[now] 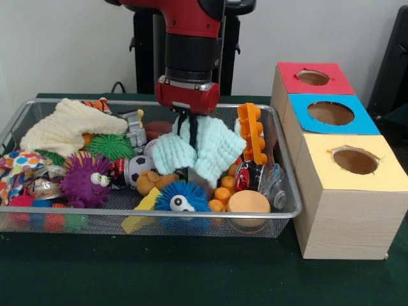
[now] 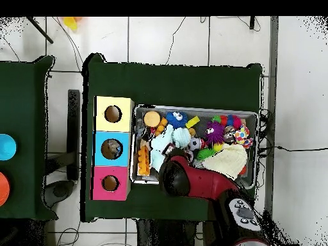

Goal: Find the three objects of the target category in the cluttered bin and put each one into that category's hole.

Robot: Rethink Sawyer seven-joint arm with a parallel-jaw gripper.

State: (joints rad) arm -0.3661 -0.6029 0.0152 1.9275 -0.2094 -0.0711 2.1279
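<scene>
Over the middle of the wire basket (image 1: 280, 215) the red arm comes straight down, and its gripper (image 1: 190, 131) has its dark fingers pinched together on a pale mint cloth (image 1: 197, 153). The cloth hangs from the pinch in two drooping folds, its lower edges reaching down among the toys, so it looks only partly lifted.

Around the cloth in the basket lie a purple spiky ball (image 1: 86, 180) and a cream cloth (image 1: 70, 127) well off to the far side from the boxes, a blue fuzzy ball (image 1: 182, 197) just in front, and an orange block toy (image 1: 252, 134) between the cloth and the boxes.

The blue-topped box stands beside the basket, in the middle of a row of three, and its round hole (image 1: 330, 113) is open. From above, something seems to sit inside that hole (image 2: 112, 149), though I cannot tell what.

What matters for the carry: the hole lies sideways from the gripper, past the orange block toy and over the basket's rim. I judge the cloth must rise clear of both before travelling across, or its trailing folds may snag.
</scene>
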